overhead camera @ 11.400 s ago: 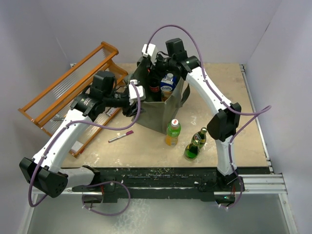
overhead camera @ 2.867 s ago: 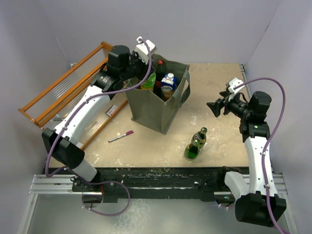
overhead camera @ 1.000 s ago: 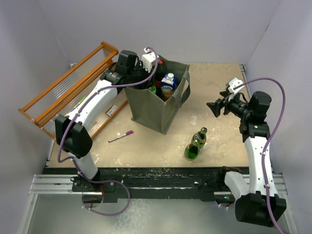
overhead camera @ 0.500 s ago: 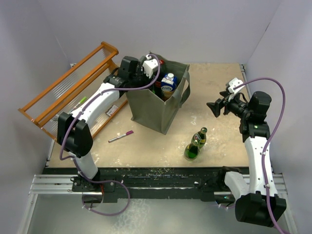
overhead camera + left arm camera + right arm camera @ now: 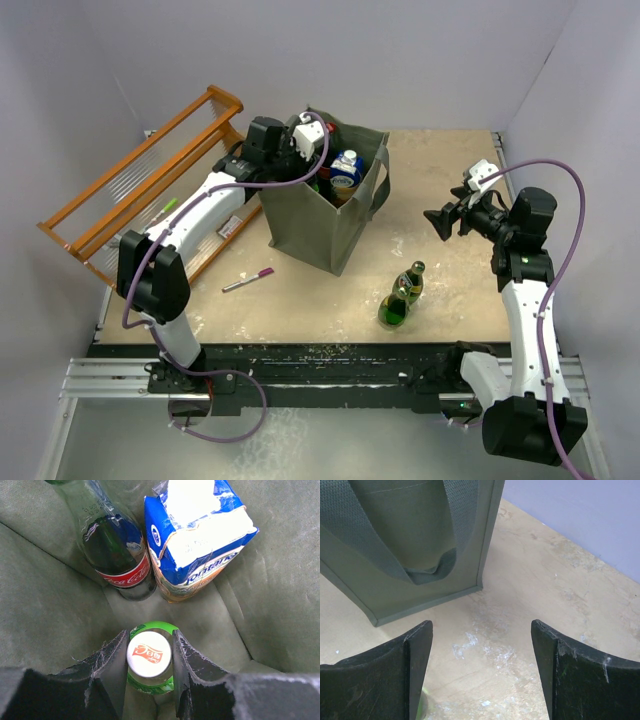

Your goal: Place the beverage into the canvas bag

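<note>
The canvas bag (image 5: 322, 228) stands open at the table's back centre. My left gripper (image 5: 149, 640) reaches down inside it, shut on the beverage, a green-labelled bottle with a white cap (image 5: 149, 654); both fingers press its neck just below the cap. The bag's floor shows under the bottle; whether the bottle rests on it I cannot tell. A cola bottle (image 5: 117, 560) and a blue carton (image 5: 200, 535) stand further in. My right gripper (image 5: 432, 222) hovers open right of the bag, nothing between its fingers (image 5: 417, 645), facing the bag's side and handle (image 5: 410, 545).
Two green glass bottles (image 5: 411, 283) (image 5: 392, 310) stand on the table in front of the bag, toward the right arm. An orange wooden rack (image 5: 140, 190) lies at the left. A pink pen (image 5: 248, 282) lies on the table near the bag's front left corner.
My left gripper has sunk deeper into the bag with the green bottle, which was at the rim earlier. The right arm has moved away from the bag to the right.
</note>
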Robot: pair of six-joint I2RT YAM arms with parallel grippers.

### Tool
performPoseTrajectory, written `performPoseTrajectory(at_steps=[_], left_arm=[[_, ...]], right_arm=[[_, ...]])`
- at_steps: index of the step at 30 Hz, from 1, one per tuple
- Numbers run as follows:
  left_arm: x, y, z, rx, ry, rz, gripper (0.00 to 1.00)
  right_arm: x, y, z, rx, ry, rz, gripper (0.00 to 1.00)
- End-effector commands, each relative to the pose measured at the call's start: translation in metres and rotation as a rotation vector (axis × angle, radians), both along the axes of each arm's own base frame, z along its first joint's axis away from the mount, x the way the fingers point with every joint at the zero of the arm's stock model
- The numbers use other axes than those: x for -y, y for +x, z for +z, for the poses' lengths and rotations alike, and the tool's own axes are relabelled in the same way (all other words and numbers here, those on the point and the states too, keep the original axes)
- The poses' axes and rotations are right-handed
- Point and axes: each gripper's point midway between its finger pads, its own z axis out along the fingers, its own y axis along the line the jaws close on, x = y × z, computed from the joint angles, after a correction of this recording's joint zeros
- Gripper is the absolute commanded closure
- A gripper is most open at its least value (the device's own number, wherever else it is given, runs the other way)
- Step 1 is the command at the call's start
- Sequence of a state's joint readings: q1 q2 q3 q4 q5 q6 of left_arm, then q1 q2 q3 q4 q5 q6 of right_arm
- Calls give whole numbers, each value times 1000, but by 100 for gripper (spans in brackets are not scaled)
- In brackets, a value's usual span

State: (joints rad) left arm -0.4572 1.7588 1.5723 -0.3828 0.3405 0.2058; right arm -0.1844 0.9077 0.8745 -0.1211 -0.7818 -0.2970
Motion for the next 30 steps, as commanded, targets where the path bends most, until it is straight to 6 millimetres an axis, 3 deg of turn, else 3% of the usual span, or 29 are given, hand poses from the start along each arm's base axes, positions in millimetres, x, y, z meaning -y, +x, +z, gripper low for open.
performPoseTrajectory(at_steps=[1,14,20,30], left_arm=[[-11,2,30,102,1,6,75],[-11,-5,56,135,-20,-8,44],[-15,-9,83,190,-42,0,34],[-21,-26,139,303,-104,0,25]], right_arm=[[-2,-1,7,40,-7,22,19],[-3,-1,6,38,-6,25,18],[-3,-2,6,39,-6,26,18],[3,-4,9,8,-74,25,18]])
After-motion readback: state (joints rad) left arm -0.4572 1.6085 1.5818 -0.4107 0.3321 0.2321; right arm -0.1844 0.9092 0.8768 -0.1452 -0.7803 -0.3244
